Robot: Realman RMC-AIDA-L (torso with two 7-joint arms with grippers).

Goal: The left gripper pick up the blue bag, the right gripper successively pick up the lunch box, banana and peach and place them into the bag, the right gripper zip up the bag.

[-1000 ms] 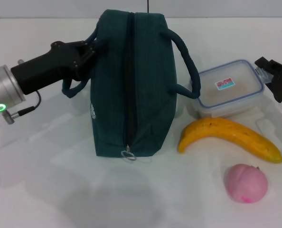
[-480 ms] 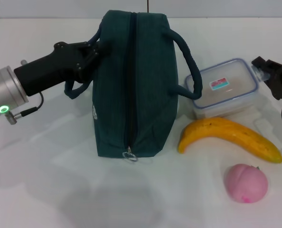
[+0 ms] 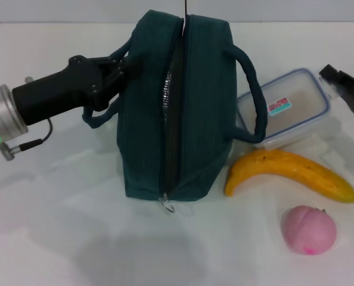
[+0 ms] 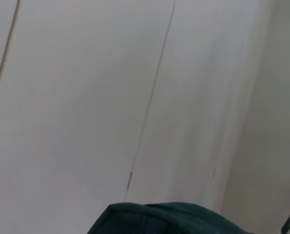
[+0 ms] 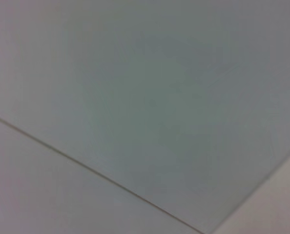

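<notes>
bag (image 3: 180, 107): on the surface (image 3: 64, 226), zip part open, nothing packed yet
left claw (image 3: 120, 67): pinching the bag's handle
right claw (image 3: 347, 89): pinching the lunch box's edge
left to do: lunch box, banana (image 3: 287, 170), peach (image 3: 309, 229), then zip

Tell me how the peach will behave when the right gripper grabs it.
The peach looks round, so it may roll if nudged off-centre. Its surface seems smooth with no flat faces, so the fingers could slip unless they close across its middle. It lies apart from the banana, leaving room around it.
</notes>
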